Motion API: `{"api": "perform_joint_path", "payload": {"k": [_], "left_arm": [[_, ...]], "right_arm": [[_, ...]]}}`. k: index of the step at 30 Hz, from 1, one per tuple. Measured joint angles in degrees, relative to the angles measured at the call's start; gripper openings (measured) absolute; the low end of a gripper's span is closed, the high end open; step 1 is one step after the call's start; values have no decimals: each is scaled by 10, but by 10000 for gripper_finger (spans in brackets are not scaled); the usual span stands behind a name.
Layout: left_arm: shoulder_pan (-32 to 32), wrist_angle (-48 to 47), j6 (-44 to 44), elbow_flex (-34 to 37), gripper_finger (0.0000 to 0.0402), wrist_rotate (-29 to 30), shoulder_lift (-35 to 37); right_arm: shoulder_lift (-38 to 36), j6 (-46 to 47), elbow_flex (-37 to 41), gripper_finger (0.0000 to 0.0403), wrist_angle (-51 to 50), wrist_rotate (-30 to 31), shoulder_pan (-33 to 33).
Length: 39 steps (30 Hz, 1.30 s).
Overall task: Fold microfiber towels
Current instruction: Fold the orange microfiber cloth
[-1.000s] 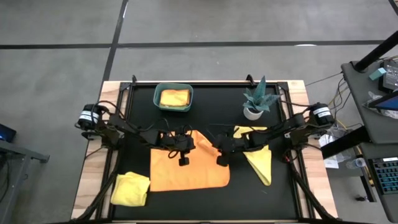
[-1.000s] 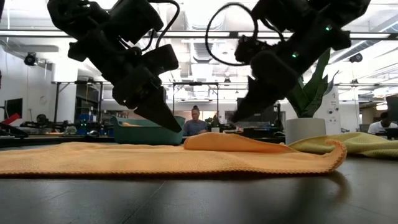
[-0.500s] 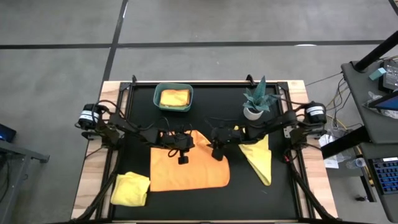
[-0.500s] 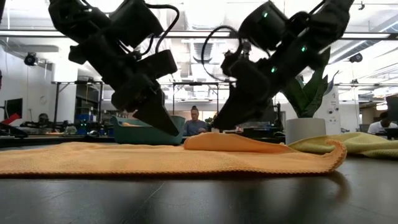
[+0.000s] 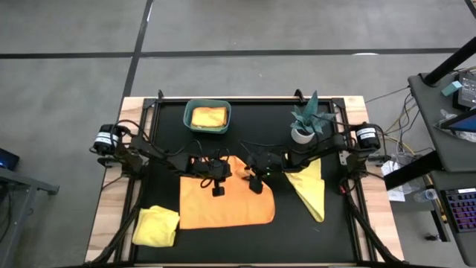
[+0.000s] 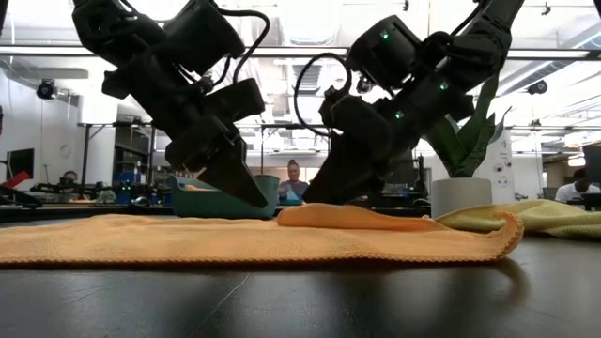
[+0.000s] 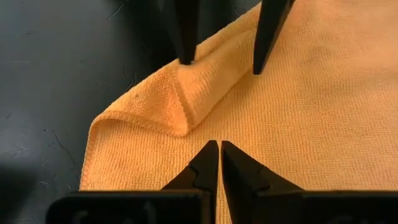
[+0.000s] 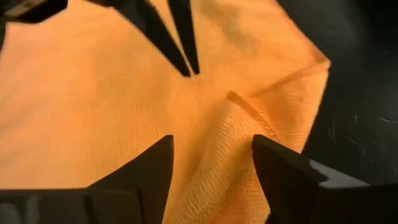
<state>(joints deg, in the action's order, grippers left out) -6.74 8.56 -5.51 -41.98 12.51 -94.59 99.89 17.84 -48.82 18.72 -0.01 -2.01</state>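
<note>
Progress looks early on the spread orange microfiber towel (image 5: 223, 199), which lies flat at the middle of the black table (image 5: 167, 126) with only its far corner flipped back on itself. The left gripper (image 7: 219, 149) hovers over that corner with its fingers pressed together, holding nothing. The right gripper (image 8: 211, 155) hangs over the same flap with fingers spread wide, also empty. A folded yellow towel (image 5: 208, 117) sits in the teal plastic bin (image 5: 189, 123), apparently finished. A bunched yellow towel (image 5: 156, 225) at the near left and a loose yellow towel (image 5: 312, 192) near the small potted plant (image 5: 306, 120) seem to remain.
</note>
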Motion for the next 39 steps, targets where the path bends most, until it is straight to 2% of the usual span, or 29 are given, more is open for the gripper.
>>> {"api": "perform_joint_path", "payload": {"k": [8,12,16,22,30,35,39], "left_arm": [[0,0,0,1,5,0,0],[0,-1,0,1,5,0,0],[0,-1,1,1,5,0,0],[0,-2,1,1,5,0,0],[0,-6,1,2,5,0,0],[0,-6,0,2,5,0,0],[0,-5,0,2,5,0,0]], "right_arm": [[1,-8,-6,151,0,3,-5],[0,-8,-6,141,-3,20,0],[-1,-8,-8,153,-21,25,3],[-3,17,-30,187,-103,45,3],[-3,17,-31,203,-103,43,-5],[-3,17,-31,170,-102,43,-5],[-3,15,-31,107,-98,43,-5]]}}
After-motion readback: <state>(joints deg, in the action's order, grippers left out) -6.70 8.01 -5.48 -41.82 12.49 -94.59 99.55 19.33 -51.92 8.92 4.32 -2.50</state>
